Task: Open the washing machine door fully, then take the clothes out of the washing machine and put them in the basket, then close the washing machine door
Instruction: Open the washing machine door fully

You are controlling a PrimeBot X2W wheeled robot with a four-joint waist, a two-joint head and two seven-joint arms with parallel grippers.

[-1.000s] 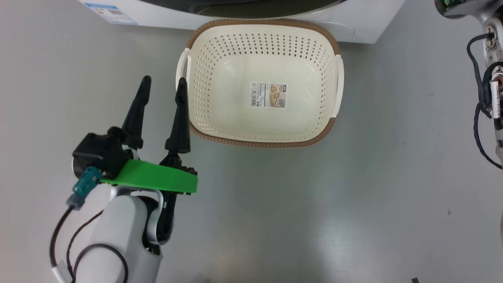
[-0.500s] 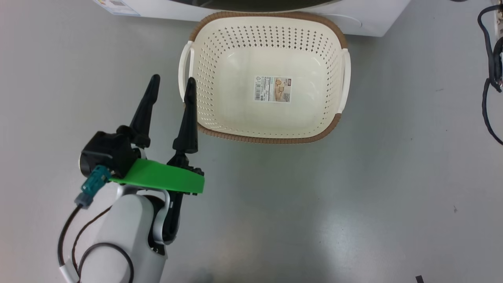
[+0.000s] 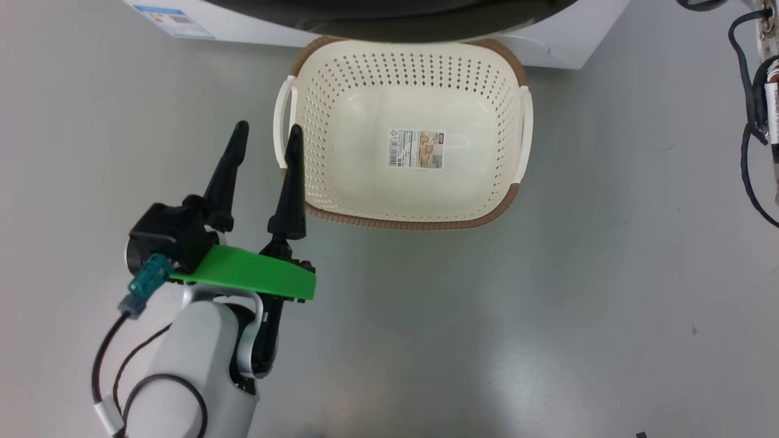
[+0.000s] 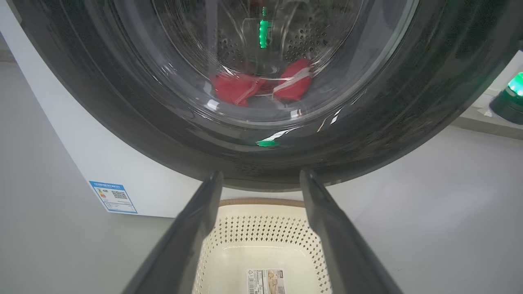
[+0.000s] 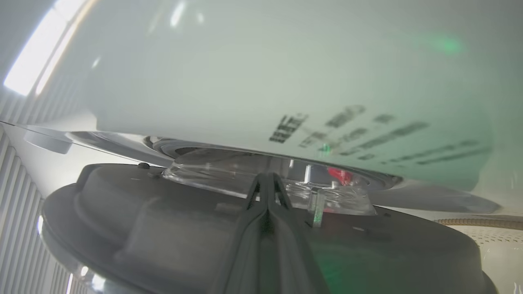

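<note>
The washing machine (image 3: 548, 48) stands at the top of the head view, with the black rim of the washing machine door (image 3: 389, 18) overhanging the far edge of the basket (image 3: 414, 224). My left gripper (image 3: 268, 131) is open and holds nothing, just left of the basket's handle. In the left wrist view its fingers (image 4: 259, 175) frame the basket below the door (image 4: 122, 102), with the red clothes (image 4: 237, 87) behind the glass. My right gripper (image 5: 267, 175) is shut, its tip in the gap between the door's grey inner face (image 5: 163, 228) and the white machine front (image 5: 261, 81). A bit of red clothes (image 5: 339, 175) shows through.
The basket (image 4: 261, 202) sits on grey floor right below the door and holds only a paper label (image 3: 415, 149). My right arm's black cables (image 3: 751, 121) hang at the right edge. A dark part of my right arm with a green light shows to the machine's right.
The head camera has shifted. The door's black rim now reaches farther out over the basket's far edge. My left gripper stays open beside the basket handle.
</note>
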